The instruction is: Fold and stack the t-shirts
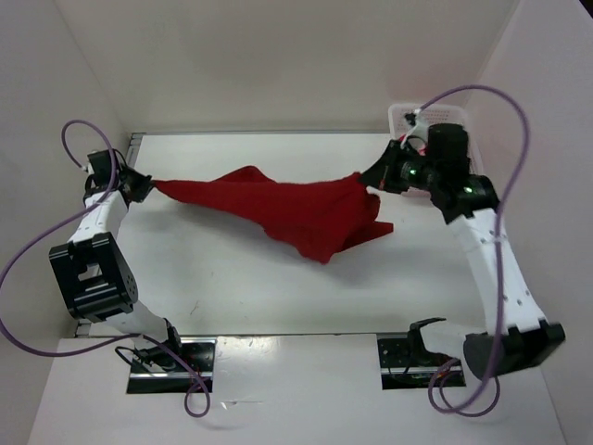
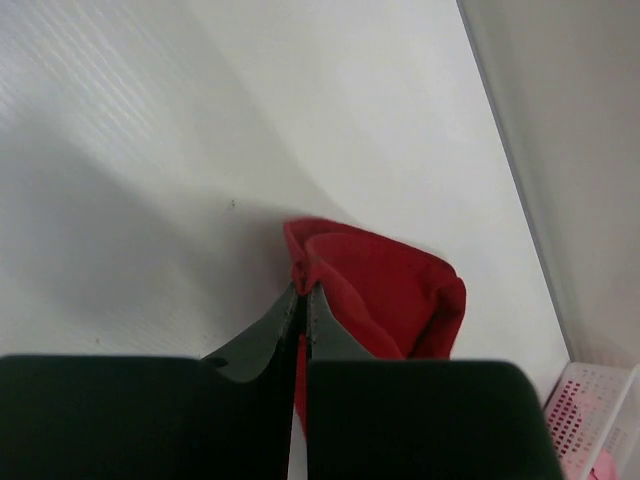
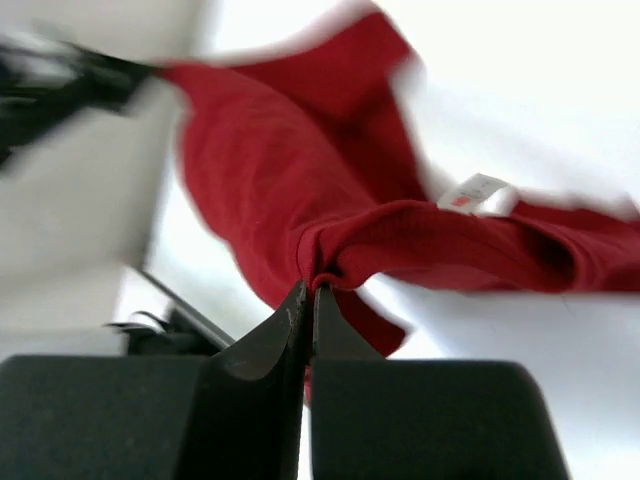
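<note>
A dark red t-shirt [image 1: 287,206] hangs stretched between both arms above the white table [image 1: 232,287], sagging toward the middle. My left gripper [image 1: 148,184] is shut on its left end, with cloth bunched at the tips [image 2: 303,288]. At the right end, my right gripper [image 1: 372,183] is shut on a fold of the same dark red t-shirt [image 3: 330,180], pinched at the tips [image 3: 309,285]. A white label [image 3: 473,192] shows on the cloth. The other t-shirts are mostly out of view; something pink shows through the basket mesh.
A white mesh basket [image 1: 400,118] stands at the table's back right corner, behind the right arm; it also shows at the lower right of the left wrist view as the basket [image 2: 590,415]. White walls close in the table at the back and sides.
</note>
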### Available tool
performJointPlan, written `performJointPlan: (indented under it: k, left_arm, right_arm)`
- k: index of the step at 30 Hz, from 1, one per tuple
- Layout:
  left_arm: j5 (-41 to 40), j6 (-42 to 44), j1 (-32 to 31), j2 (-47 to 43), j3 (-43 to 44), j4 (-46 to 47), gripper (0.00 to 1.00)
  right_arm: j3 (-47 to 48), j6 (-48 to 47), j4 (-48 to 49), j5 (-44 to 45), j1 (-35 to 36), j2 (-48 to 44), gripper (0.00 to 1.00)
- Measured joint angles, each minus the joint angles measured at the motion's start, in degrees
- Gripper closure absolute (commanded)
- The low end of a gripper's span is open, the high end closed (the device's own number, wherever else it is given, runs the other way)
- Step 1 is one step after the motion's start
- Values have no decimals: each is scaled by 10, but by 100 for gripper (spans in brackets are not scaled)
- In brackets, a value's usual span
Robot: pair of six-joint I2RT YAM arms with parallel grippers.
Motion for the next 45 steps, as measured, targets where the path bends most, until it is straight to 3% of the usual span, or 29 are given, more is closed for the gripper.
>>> performJointPlan:
  k: [4,8,11,15,17,18,19,22,25,28,29,32,34,38,45]
  left_arm:
    - [-6,2,2,0,-3,0,95]
    - [-10,4,3,-1,-12,-2,95]
    - [-14,6,3,0,-16,-4,95]
    - [-13,13,3,4,-16,-4,95]
    - [-13,14,3,9,-16,-5,95]
    - [-13,15,3,9,-17,-6,95]
    - [-14,15,3,9,-18,-6,95]
    - [-14,16,3,9,-33,2,95]
    - [-14,16,3,8,-58,2,95]
    - [-14,16,-2,1,-87,0,95]
    - [-15,16,-4,-3,-94,0,95]
    - [-14,16,-13,-14,-106,-2,95]
    - [-15,17,-23,-26,-114,1,95]
    - [-15,19,-48,-50,-128,0,95]
    - [-14,31,-83,-55,-143,2,95]
  right_arm:
    - [-106,-3,35,29,-15,118,100]
    - [-128,-2,56,69,-19,296,100]
    - [-70,-2,58,93,-19,393,100]
    - [147,3,45,101,-20,535,98]
    - [248,7,52,105,-18,584,83]
    - [284,8,49,106,-16,596,66]
    - [308,12,53,109,-15,601,56]
    - [304,11,58,118,-8,573,41]
    - [191,18,86,130,4,485,37]
    - [13,31,99,145,14,349,56]
    - [-48,39,110,147,17,300,67]
    - [-177,68,127,143,18,210,70]
    - [-249,85,133,143,18,184,70]
    - [-348,117,138,153,18,183,60]
    - [-383,148,169,157,18,200,55]
